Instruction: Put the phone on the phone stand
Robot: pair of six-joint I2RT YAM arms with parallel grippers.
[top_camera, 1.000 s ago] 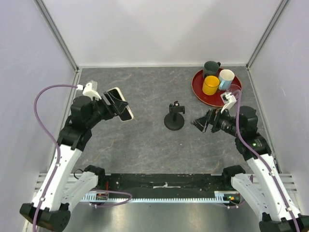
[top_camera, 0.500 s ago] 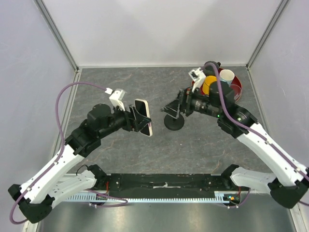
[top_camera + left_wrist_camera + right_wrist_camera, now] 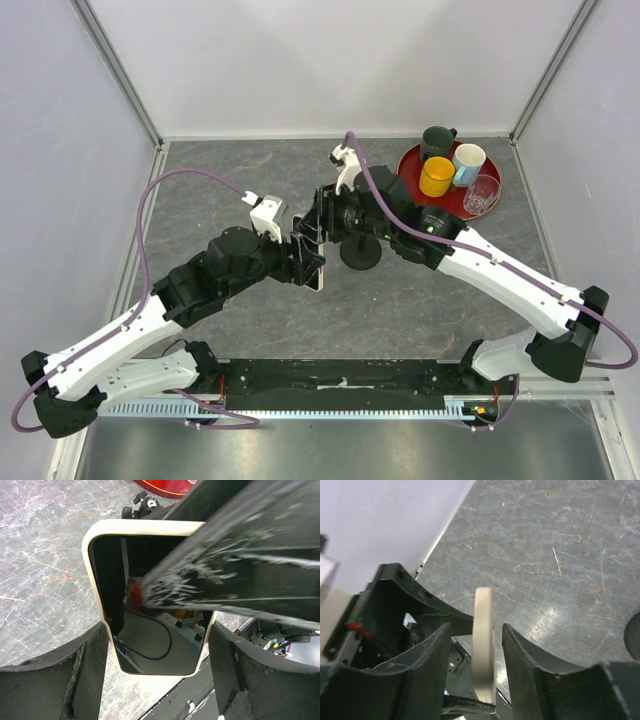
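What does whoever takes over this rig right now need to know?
Left end effector: shut on the phone, held in the air just left of the phone stand.
Right end effector: open, fingers straddling the phone's edge, not gripping.
Done: phone picked up.
Left: probably a hand-off to the right arm, then set the phone in the stand's cradle.

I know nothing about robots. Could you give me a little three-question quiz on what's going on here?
1. True or false: the phone rests on the phone stand.
2. Which one grips the phone: A, the left hand, or B, the right hand?
3. Fill in: on the red tray, the mug nearest the phone stand is ___.

Key: 1 false, it is held in the air beside it. 2 A; the right hand's jaws stand open around the phone's edge. 3 yellow.
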